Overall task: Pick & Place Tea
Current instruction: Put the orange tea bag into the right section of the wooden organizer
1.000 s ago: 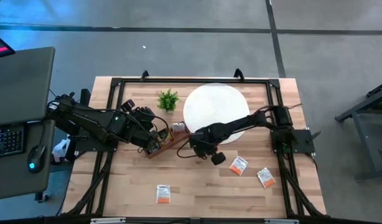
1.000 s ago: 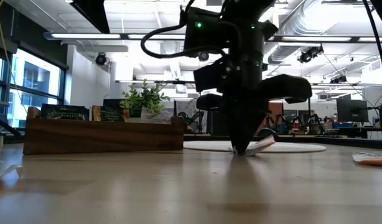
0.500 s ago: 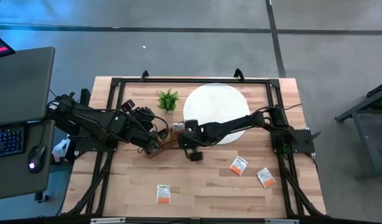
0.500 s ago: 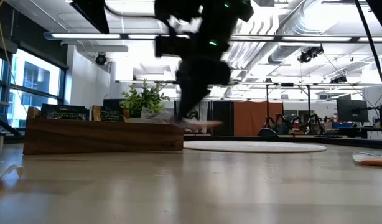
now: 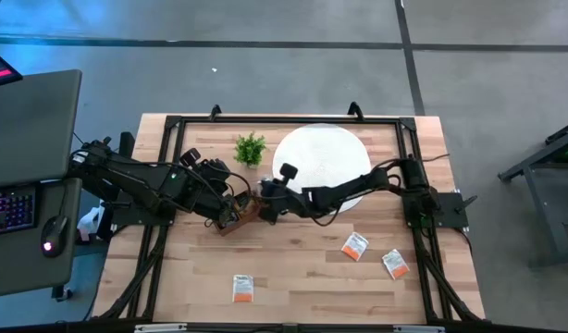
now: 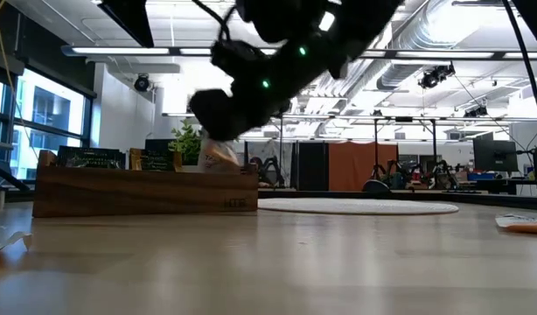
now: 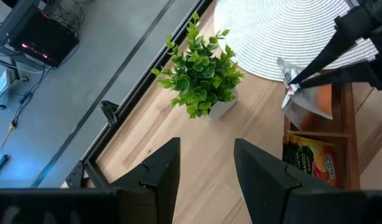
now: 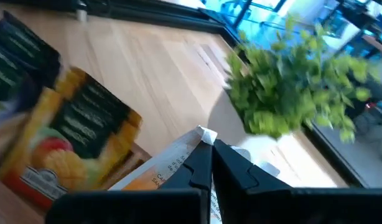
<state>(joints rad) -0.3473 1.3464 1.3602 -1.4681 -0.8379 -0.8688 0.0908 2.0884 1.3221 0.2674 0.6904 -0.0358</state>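
Observation:
My right gripper is shut on an orange-and-white tea sachet above the right end of the brown wooden tray. The low view shows the sachet just over the tray's wall. Dark-and-yellow sachets lie in the tray's compartments. Three orange-and-white sachets lie flat on the table. My left gripper is open and waits by the tray's left end, pointing toward the plant. My right gripper pinches the sachet near its top corner, which sticks out past the shut fingertips. The fingers come slanting down from the table's right. The sachet hangs below them over a tray compartment; whether its lower end touches the tray, I cannot tell.
A small green plant stands just beyond the tray. The white woven disc lies on the table's far middle, under my right arm. A black frame runs along the table's edges. Bare wood lies near the front edge.
My right gripper rose from the table right of the tray with the sachet, which lifted clear. It swung toward the table's left and far side, tipping from pointing straight down to slanting, and now holds the sachet over the tray's right end.

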